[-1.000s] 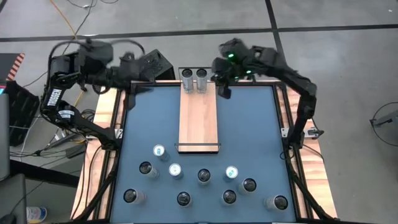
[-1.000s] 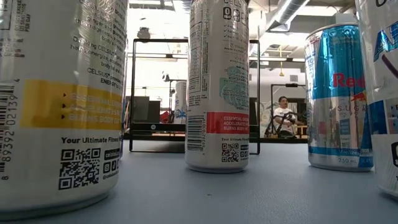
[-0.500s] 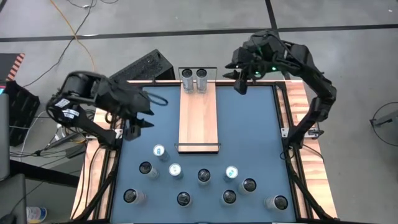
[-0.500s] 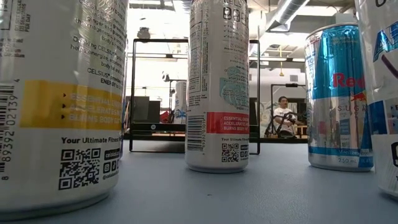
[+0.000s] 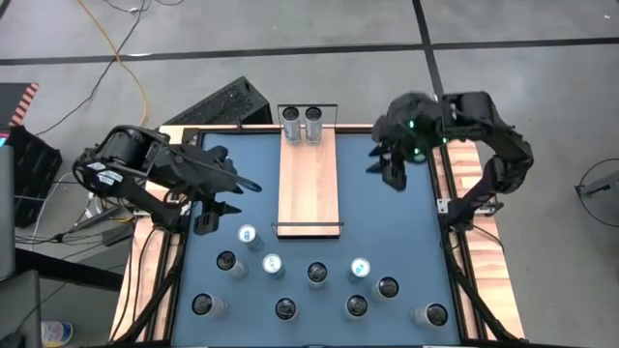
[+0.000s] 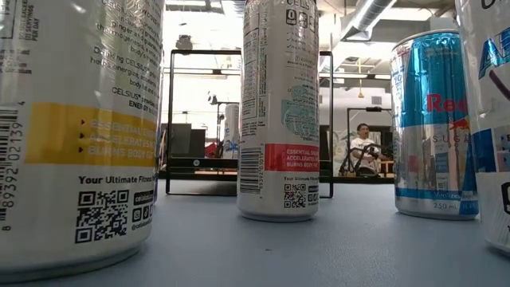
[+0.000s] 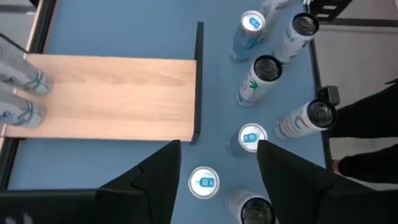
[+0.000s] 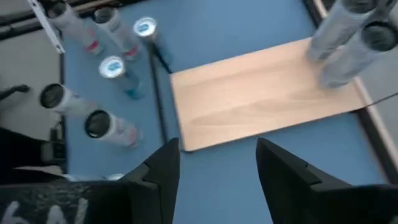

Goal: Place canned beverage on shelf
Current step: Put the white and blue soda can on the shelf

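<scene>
Two cans (image 5: 301, 126) at the shelf's (image 5: 309, 184) 12 o'clock end, left tool (image 5: 221, 191) wide and empty at 9 o'clock, right tool (image 5: 385, 162) wide and empty at 3 o'clock

Both tools (image 5: 221, 193) (image 5: 387, 164) open, empty.

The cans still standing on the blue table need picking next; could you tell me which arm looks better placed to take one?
Probably the left. Its open left gripper hangs just beside the nearest blue-topped can, near the shelf end. The open right gripper hovers farther from the cans, alongside the shelf's far half.
</scene>
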Robot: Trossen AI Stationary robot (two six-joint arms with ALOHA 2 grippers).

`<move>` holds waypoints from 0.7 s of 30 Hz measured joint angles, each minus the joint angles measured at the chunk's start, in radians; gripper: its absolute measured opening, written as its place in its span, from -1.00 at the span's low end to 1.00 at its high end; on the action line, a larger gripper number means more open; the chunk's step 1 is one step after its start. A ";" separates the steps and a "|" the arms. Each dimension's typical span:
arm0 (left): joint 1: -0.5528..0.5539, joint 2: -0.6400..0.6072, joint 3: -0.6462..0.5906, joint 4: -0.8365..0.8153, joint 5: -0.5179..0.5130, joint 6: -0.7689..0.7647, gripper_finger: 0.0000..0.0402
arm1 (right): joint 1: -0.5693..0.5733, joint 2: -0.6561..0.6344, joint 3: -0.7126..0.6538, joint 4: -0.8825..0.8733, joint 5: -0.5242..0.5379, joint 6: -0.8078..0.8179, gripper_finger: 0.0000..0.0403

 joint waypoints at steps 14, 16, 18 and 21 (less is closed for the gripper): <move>-0.063 0.000 0.000 0.054 0.061 0.102 -0.01 | 0.443 0.022 -0.112 0.010 0.138 0.376 -0.09; -0.076 0.004 0.000 0.084 0.062 0.099 -0.01 | 0.502 0.029 -0.126 0.036 0.153 0.385 -0.09; -0.094 0.009 0.000 0.126 0.062 0.081 -0.01 | 0.544 0.038 -0.139 0.090 0.182 0.380 -0.09; -0.124 0.027 -0.012 0.198 0.059 0.055 -0.01 | 0.615 0.045 -0.179 0.124 0.199 0.355 -0.09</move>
